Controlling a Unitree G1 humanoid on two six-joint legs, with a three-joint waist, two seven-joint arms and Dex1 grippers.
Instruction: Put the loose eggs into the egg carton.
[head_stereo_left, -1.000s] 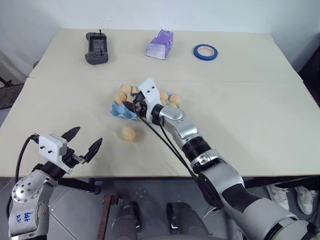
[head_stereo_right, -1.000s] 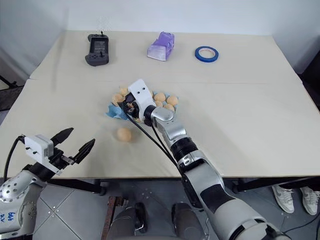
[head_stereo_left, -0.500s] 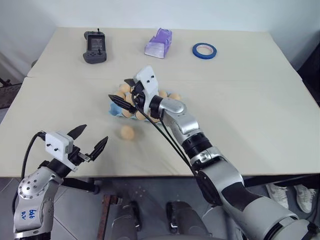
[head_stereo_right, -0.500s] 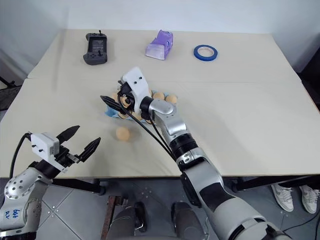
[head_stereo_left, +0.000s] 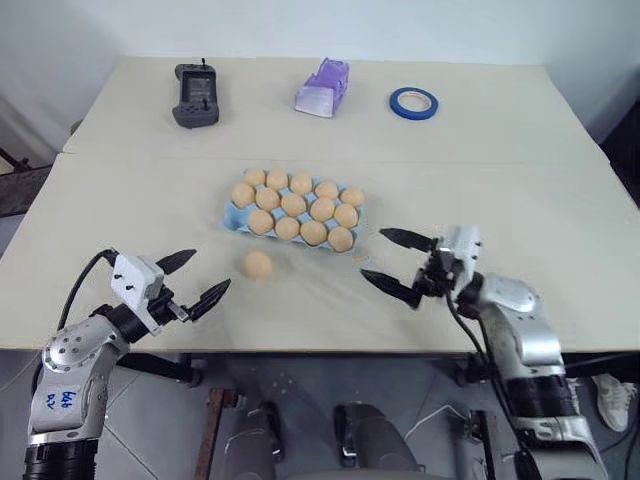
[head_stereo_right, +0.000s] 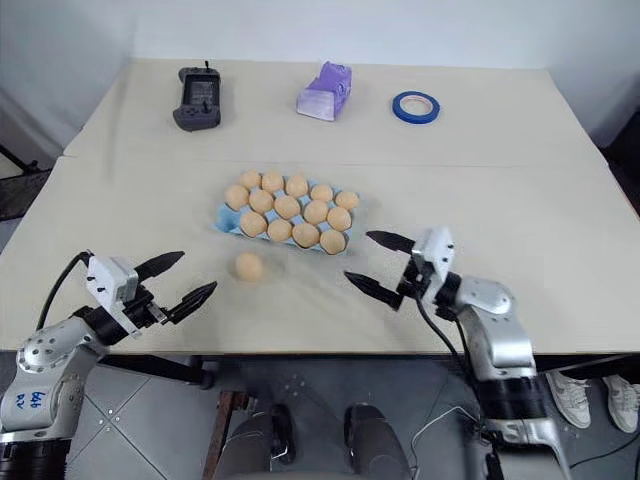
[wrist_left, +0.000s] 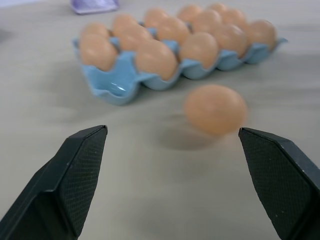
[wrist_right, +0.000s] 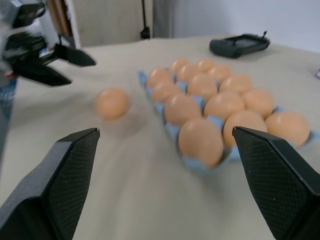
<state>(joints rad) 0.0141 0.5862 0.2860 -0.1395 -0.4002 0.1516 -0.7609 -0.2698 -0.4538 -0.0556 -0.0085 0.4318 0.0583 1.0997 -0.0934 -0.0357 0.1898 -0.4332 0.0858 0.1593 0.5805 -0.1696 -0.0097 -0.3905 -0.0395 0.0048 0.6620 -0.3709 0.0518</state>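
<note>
Both arms are silver-grey metal with black joint bands. Each pincer, left and right, has two black tapered fingers with crosshatched pads and a white boxy wrist block. Black cables loop off both wrists (blue handwriting marks the left forearm).

My table bears the carton at centre, one egg at its seven o'clock, remote, purple box and tape at twelve.

A black handheld controller, a purple box and a blue tape roll lie well apart along the worktop's far edge, far beyond both claws.
</note>
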